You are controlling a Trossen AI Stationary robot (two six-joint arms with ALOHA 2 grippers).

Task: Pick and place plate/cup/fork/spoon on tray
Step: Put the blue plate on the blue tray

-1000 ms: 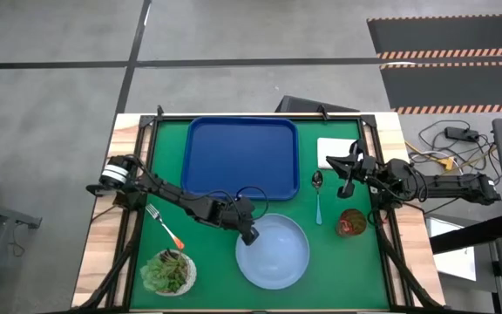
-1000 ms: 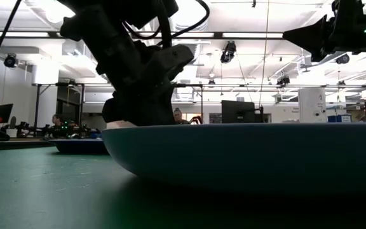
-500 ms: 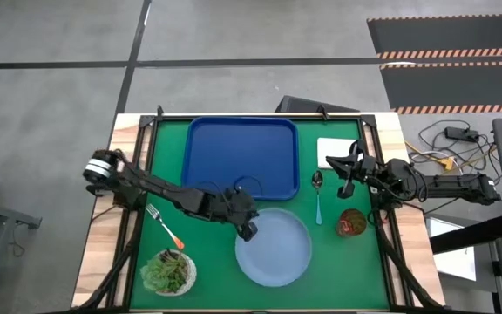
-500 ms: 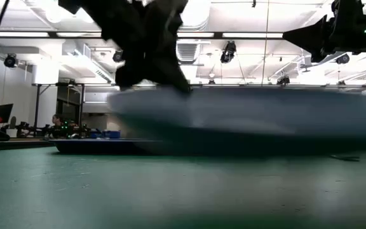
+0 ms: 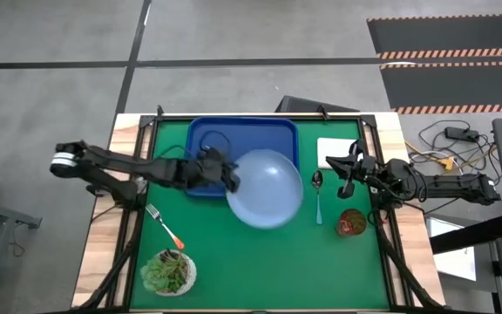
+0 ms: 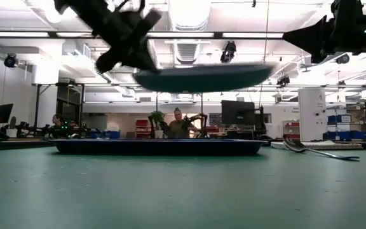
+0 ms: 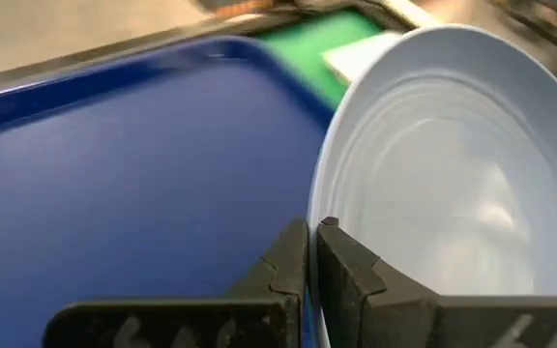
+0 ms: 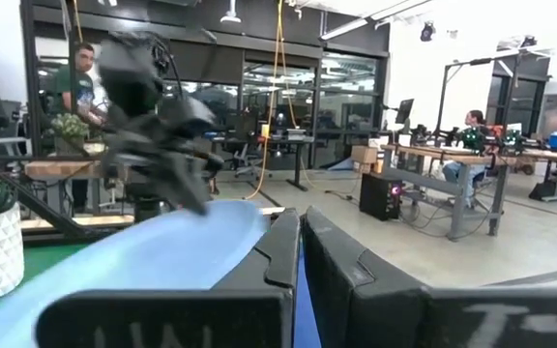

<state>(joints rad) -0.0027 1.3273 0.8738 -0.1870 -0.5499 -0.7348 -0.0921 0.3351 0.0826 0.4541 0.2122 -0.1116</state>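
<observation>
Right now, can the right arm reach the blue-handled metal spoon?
Probably yes. The right claw hangs beside the blue-handled metal spoon, with nothing lying between them; the pale-blue round plate is carried on the spoon's other side.

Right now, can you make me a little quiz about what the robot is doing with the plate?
1. True or false: the plate is resting flat on the green table.
2. Which gripper holds the plate? A) left gripper B) right gripper
3. Fill in: the spoon lies on the table between the plate and the dark-red ____.

Key:
1. False. In the low view it hangs in the air above the tray.
2. A. The left one pinches the plate's rim; the right one waits near the spoon.
3. cup.
</observation>
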